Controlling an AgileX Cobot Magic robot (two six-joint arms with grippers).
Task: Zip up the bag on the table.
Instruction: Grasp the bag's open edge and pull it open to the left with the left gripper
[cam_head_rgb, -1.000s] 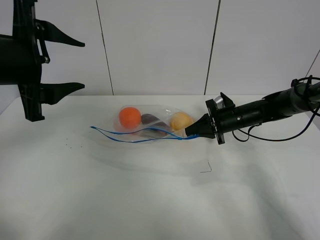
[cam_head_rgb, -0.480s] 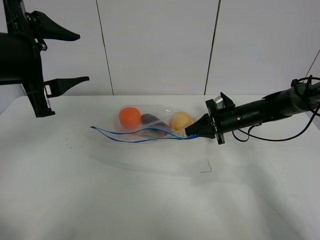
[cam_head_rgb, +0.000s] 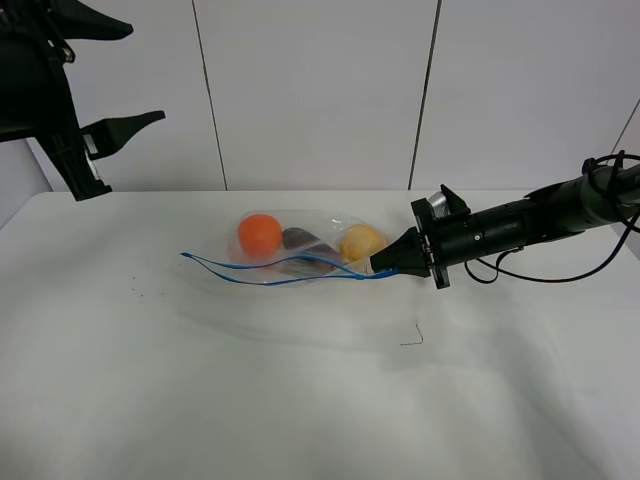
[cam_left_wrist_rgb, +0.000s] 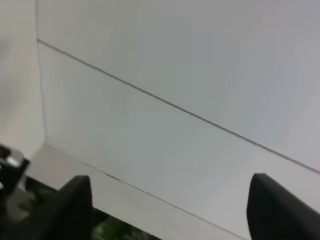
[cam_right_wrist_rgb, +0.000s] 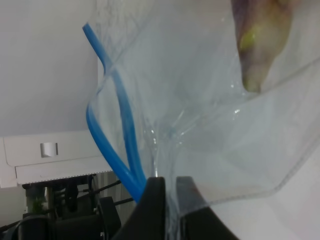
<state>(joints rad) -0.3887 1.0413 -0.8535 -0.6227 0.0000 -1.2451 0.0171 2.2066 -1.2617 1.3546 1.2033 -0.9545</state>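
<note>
The clear bag (cam_head_rgb: 300, 250) lies on the white table (cam_head_rgb: 300, 410), mouth facing the front, its blue strip (cam_head_rgb: 250, 277) gaping in two wavy lines. Inside sit an orange (cam_head_rgb: 260, 235), a dark eggplant (cam_head_rgb: 298, 239) and a yellow pear (cam_head_rgb: 361, 242). My right gripper (cam_head_rgb: 381, 267) is shut on the strip's right end. The right wrist view shows its fingers (cam_right_wrist_rgb: 156, 197) pinching the plastic (cam_right_wrist_rgb: 200, 125) beside the blue strip (cam_right_wrist_rgb: 107, 85). My left gripper (cam_head_rgb: 122, 76) hangs open high over the table's far left, away from the bag. In the left wrist view the left gripper (cam_left_wrist_rgb: 172, 200) frames mostly the wall.
A thin dark mark (cam_head_rgb: 412, 336) lies on the table in front of the right gripper. The right arm's cable (cam_head_rgb: 560, 277) droops to the table at the right. White wall panels (cam_head_rgb: 320, 90) stand behind the table.
The left gripper has risen and tilted back toward the upper left corner. The right gripper and the bag have stayed put.
</note>
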